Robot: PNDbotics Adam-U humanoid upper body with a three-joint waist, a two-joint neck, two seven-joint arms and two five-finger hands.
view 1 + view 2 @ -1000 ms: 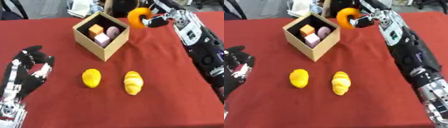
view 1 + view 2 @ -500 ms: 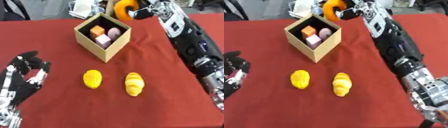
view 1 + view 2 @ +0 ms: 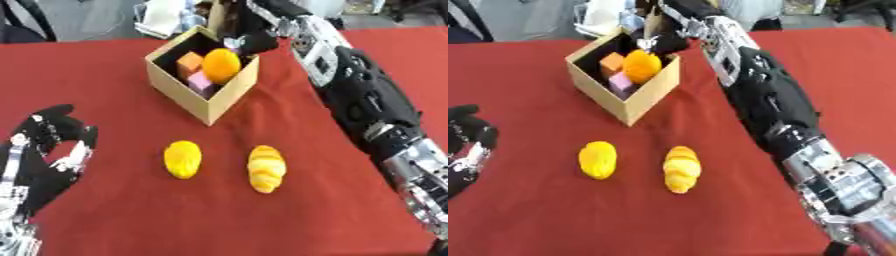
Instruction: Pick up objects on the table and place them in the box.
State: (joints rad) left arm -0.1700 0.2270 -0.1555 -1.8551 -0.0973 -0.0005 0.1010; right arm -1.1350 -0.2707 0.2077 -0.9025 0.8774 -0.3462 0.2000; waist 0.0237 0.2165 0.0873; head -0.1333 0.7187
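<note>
Red cloth covers the desk [image 3: 105, 75], clutter along far edge. Cardboard box [image 3: 188, 95] sits at upper centre, holding an orange block [image 3: 188, 63], a pink block [image 3: 199, 80] and an orange ball [image 3: 221, 65] at its top. Right hand [image 3: 249, 42] over the box's far corner, just beside the ball; can't tell its finger state. Lemon [image 3: 182, 159] and croissant [image 3: 266, 168] lie near each other in front of the box. Left hand [image 3: 44, 160] rests at lower left, fingers relaxed, holding nothing

Orange ball [image 3: 222, 65] in box [image 3: 187, 100]; lemon [image 3: 183, 159], probably a croissant [image 3: 266, 168], on cloth.
</note>
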